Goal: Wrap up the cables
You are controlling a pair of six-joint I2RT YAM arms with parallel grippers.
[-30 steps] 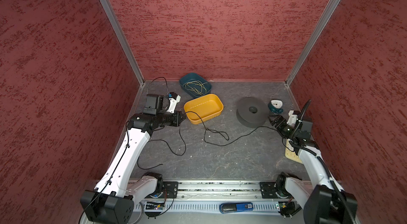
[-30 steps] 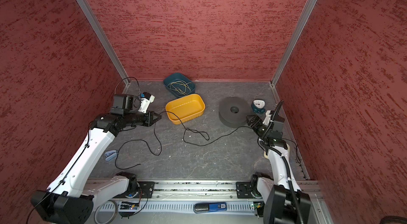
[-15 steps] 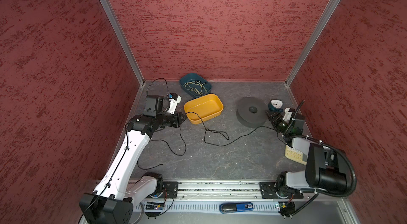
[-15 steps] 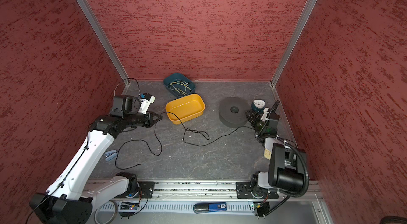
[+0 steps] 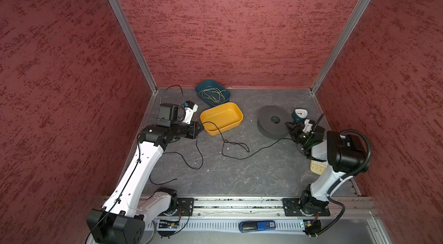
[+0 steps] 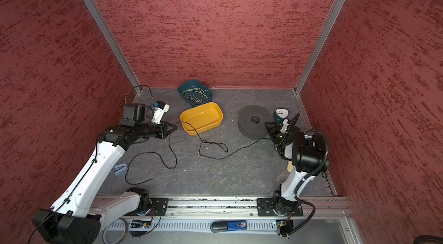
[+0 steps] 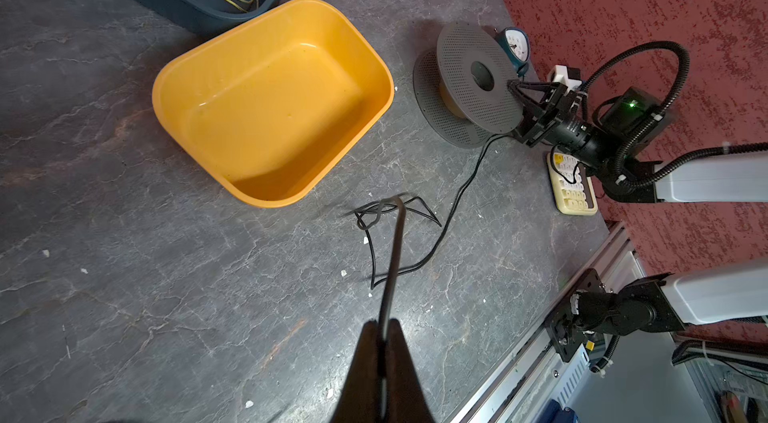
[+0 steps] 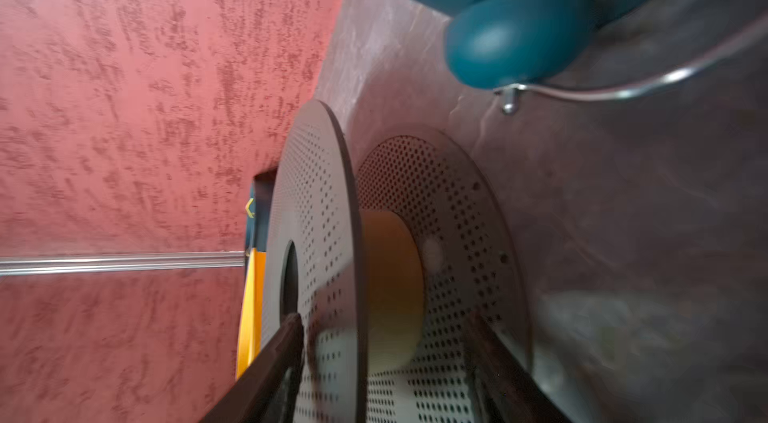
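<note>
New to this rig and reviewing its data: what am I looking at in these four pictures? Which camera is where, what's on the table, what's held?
Two white robot arms are bolted to a rail at the near edge of a grey table inside red walls. Two pictures are near-identical overhead views from one stereo camera. The other two come from a camera on each arm's wrist.

On the table are an empty yellow tray, a blue tray holding yellow-green wire, a grey spool, a small teal clock and a long black cord lying loose.

The left end effector is shut on the cord beside the yellow tray. The right end effector is open, with its jaws straddling the spool's upper flange. It holds nothing.
</note>
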